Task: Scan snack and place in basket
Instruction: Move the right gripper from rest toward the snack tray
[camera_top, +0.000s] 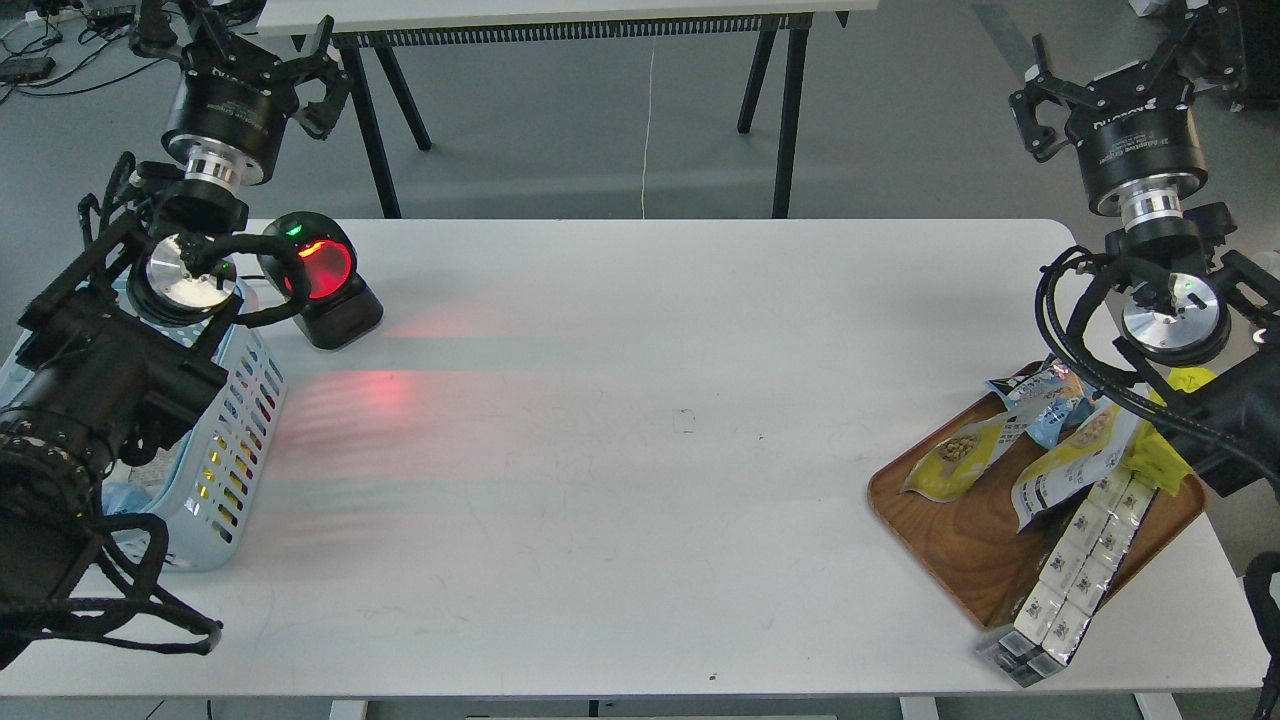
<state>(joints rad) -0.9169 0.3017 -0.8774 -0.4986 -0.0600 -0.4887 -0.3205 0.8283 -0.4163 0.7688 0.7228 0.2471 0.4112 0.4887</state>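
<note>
Two yellow snack pouches lie on the brown wooden tray (960, 540) at the right; one snack (958, 456) shows its yellow front and another (1072, 462) overlaps it. The light blue basket (232, 440) stands at the table's left edge, half hidden behind my left arm. My left gripper (255, 45) hangs high above the table's back left corner, open and empty. Over the back right corner my right gripper (1120, 70) is also open and holds nothing, well above the tray.
A black barcode scanner (322, 282) with a glowing red window stands beside the basket and throws red light on the table. On the tray also lie a small blue bag (1040, 392), a bright yellow packet (1168, 455) and silver-white box strips (1080, 565) overhanging its front edge.
</note>
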